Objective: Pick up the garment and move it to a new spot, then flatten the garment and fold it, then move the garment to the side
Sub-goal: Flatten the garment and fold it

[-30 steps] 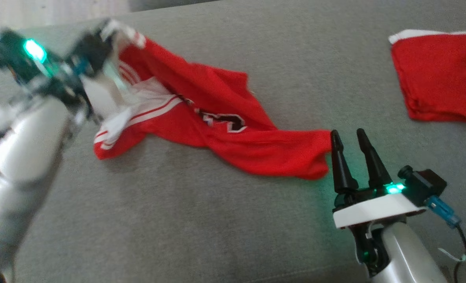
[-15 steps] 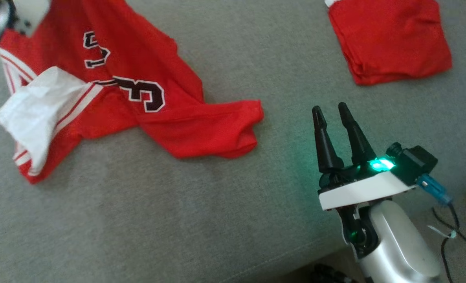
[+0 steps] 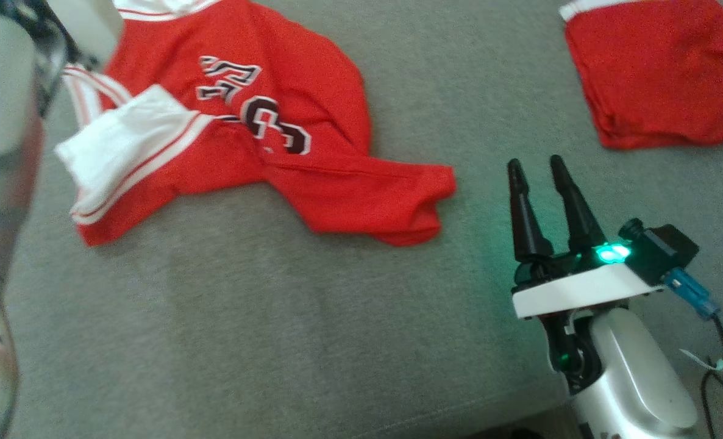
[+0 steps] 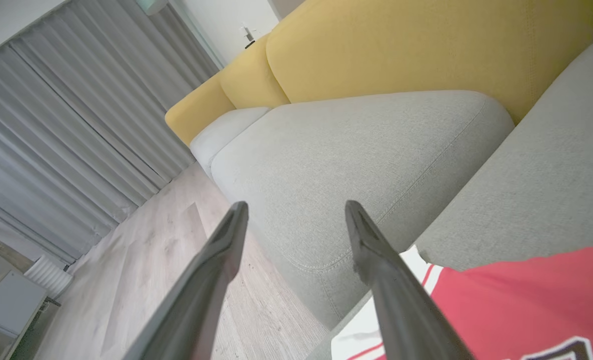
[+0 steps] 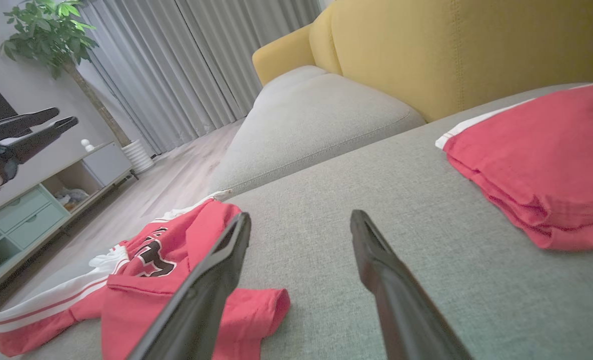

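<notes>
The garment [image 3: 313, 152], a red jersey with white trim and black lettering, lies crumpled on the grey sofa cushion [image 3: 276, 317] at the upper left of the head view. It also shows as the garment [image 5: 176, 265] in the right wrist view and the garment [image 4: 521, 295] in the left wrist view. My left gripper [image 4: 296, 205] is open and empty, above the jersey's white-trimmed edge. Its pale forearm [image 3: 2, 91] stands at the left edge. My right gripper [image 3: 535, 166] is open and empty, just right of the jersey's hem, not touching it.
A second red garment [image 3: 660, 73], folded, lies at the back right of the cushion. Yellow backrests [image 5: 451, 45] rise behind. The cushion's front edge [image 3: 459, 421] runs near my right arm. Wooden floor [image 4: 141, 280] lies beyond the jersey's end.
My left gripper has opened and let go of the jersey's collar end, which now rests on the cushion. The head camera has shifted. The right gripper has kept its pose.
</notes>
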Controlling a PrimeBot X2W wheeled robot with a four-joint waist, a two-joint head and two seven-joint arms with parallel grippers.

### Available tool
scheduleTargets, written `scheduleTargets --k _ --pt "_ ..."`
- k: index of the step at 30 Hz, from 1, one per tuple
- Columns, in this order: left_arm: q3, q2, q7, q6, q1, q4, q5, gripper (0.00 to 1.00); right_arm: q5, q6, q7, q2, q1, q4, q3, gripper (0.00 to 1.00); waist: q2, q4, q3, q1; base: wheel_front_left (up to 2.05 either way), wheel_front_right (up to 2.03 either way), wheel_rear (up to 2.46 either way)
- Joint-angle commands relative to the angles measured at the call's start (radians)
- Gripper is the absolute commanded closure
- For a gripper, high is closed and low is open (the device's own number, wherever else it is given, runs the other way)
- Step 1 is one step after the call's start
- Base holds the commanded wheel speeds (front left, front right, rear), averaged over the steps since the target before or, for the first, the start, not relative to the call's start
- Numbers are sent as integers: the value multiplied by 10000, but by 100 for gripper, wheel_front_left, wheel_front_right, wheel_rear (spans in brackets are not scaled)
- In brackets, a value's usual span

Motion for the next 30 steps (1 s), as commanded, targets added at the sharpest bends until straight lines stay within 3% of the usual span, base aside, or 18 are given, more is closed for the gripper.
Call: scheduleTargets --k 1,5,15,23,30 --pt "242 265 -143 21 -102 -199 -117 0 -87 -9 -109 -24 16 -252 108 0 0 501 -435 -1 0 0 0" --pt "302 73 -896 189 1142 -483 -484 0 -359 -9 -109 -24 205 -106 -240 0 0 1197 -1019 -1 0 0 0" --pt "858 -660 -1561 1631 5625 -2844 -1886 0 -830 -9 -109 -24 961 78 -814 0 0 2740 -1945 -1 0 0 0" --pt "1171 -998 -1830 2767 8742 -4865 -2472 0 -1028 -9 -109 -24 1240 264 -975 0 0 3131 -2200 -1 0 0 0" --pt "984 -1024 -1829 2931 9195 -5580 -2315 0 -1487 -9 247 -24 1177 481 -1240 0 0 3473 -2033 -1 0 0 0"
